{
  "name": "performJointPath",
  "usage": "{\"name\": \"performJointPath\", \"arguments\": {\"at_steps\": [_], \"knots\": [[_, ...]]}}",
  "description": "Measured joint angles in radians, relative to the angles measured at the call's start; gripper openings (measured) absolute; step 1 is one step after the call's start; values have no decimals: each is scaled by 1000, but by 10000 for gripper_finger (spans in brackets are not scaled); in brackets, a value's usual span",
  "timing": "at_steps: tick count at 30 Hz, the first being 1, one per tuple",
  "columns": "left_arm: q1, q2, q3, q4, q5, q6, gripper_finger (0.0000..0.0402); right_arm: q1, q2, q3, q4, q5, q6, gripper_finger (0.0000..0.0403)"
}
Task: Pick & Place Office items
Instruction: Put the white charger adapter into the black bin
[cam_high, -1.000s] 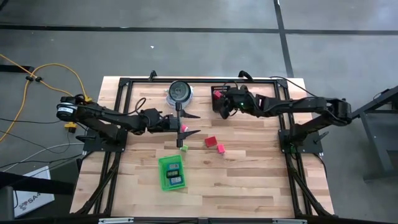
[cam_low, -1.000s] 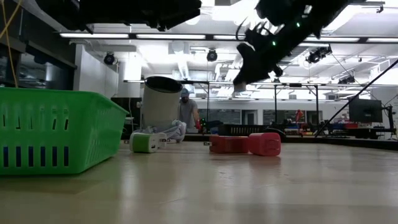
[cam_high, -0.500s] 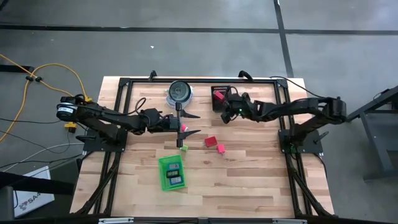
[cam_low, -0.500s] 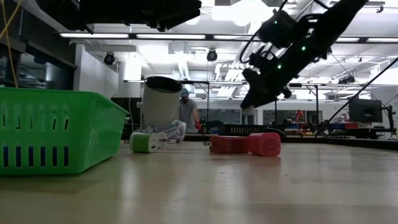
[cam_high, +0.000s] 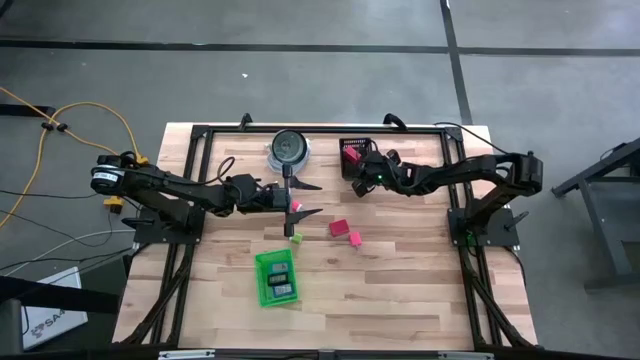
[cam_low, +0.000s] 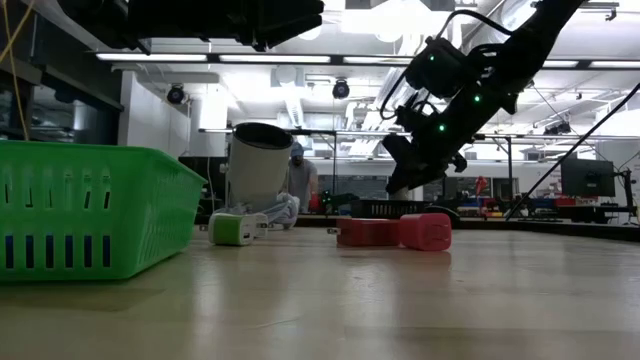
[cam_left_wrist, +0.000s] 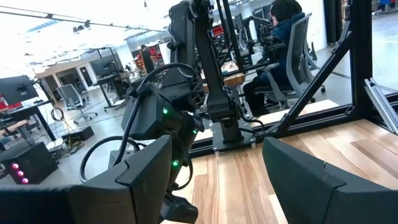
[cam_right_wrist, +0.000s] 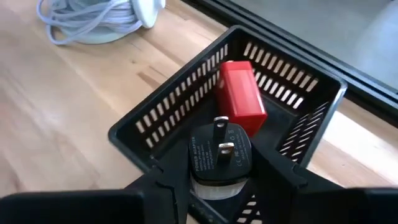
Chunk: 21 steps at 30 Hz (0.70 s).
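My right gripper (cam_high: 356, 178) hangs over a black slatted basket (cam_right_wrist: 163, 106) at the table's far middle, shut on a black plug adapter (cam_right_wrist: 219, 155). A red block (cam_right_wrist: 241, 93) lies inside that basket. On the bare wood rest a red block (cam_high: 339, 228), a pink block (cam_high: 354, 238) and a small green-and-white piece (cam_high: 295, 237). My left gripper (cam_high: 308, 198) waits open above the table's middle with nothing between its fingers in its wrist view; a pink bit (cam_high: 296, 205) shows under it. The green tray (cam_high: 277, 278) holds blue pieces. My right gripper pinches the black plug adapter by the sides of its round body (cam_right_wrist: 198, 177) between the two fingers. They slant down from the table's right side. The plug's two metal prongs (cam_right_wrist: 222, 134) point away from the fingers, and the plug hangs clear above the basket's opening.
A round clear-and-dark container (cam_high: 289, 148) stands at the far edge beside a coiled white cable (cam_right_wrist: 93, 22). A black frame runs around the tabletop (cam_high: 400, 300). In the low view the green tray (cam_low: 90, 210) stands large at the near left, and a person sits in the room beyond.
My right gripper has sunk toward the black basket with the plug held in it and has tipped further downward. My left arm has kept still.
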Motion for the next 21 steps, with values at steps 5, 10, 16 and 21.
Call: {"name": "performJointPath", "arguments": {"at_steps": [5, 10, 16, 21], "knots": [[0, 0, 0, 0, 0, 0, 244, 0, 0, 0, -5, 1, 4, 121], [0, 0, 0, 0, 0, 0, 244, 0, 0, 0, -7, 0, 7, 123], [0, 0, 0, 0, 0, 0, 244, 0, 0, 0, -7, 1, 7, 126], [0, 0, 0, 0, 0, 0, 244, 0, 0, 0, -7, 10, 7, 137]]}}
